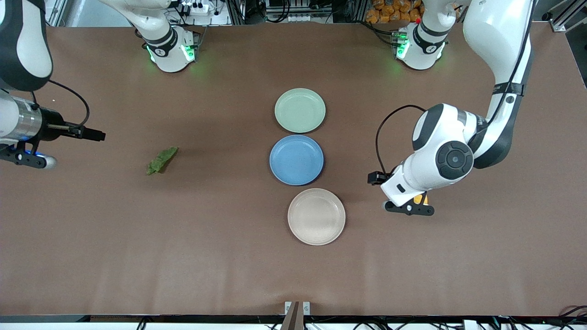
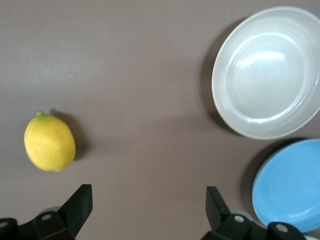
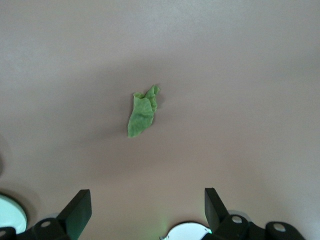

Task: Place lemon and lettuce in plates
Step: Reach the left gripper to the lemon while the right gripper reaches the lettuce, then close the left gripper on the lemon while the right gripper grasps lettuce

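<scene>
Three plates sit in a column mid-frame in the front view: green plate on top, blue plate in the middle, beige plate lowest.

The lettuce lies on bare table at center-left of that frame, well apart from the plates. The right gripper hangs at the frame's left edge, jaws spread wide with nothing in them.

The left gripper is up over the table at center-right, just beside the beige plate, jaws wide open too. The lemon rests on the table under it, near one finger, barely peeking out in the front view.
</scene>
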Available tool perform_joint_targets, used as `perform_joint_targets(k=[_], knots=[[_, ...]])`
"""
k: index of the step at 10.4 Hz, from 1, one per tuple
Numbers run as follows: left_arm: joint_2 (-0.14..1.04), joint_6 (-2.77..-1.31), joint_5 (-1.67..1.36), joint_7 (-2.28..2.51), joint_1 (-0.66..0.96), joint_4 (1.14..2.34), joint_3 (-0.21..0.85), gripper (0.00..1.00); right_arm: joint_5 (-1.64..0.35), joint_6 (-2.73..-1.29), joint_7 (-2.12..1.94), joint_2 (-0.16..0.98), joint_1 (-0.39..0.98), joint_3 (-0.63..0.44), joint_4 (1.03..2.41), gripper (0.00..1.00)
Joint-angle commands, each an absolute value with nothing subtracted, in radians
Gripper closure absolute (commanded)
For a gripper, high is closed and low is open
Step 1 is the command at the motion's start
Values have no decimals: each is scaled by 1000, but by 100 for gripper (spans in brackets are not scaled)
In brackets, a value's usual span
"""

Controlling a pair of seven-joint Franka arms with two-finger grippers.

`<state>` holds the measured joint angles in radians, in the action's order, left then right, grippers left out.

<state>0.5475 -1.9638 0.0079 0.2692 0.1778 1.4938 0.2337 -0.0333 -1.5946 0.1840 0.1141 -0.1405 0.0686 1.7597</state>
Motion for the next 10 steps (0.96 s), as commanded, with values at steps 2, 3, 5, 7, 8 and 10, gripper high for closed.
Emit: perform_joint_targets(k=[2,3,5,7,8,10], knots=[[584,-2048,23,293,207,1480,227,0,-54,-1864,186,95,-127,78,1992,0],[587,-2048,26,293,207,1482,227,0,-54,-1912,186,97,-127,78,2031,0],[595,-2046,35,288,207,1482,224,0,-54,-1991,186,112,-127,78,2090,0],[595,-2040,63,287,187,1496,222,0,-55,-2087,189,117,-129,78,2170,0],[595,-2039,72,279,184,1520,221,0,-55,-2135,202,117,-127,78,2207,0],[591,-2037,168,272,152,1564,221,0,-55,-2195,233,118,-114,80,2247,0]])
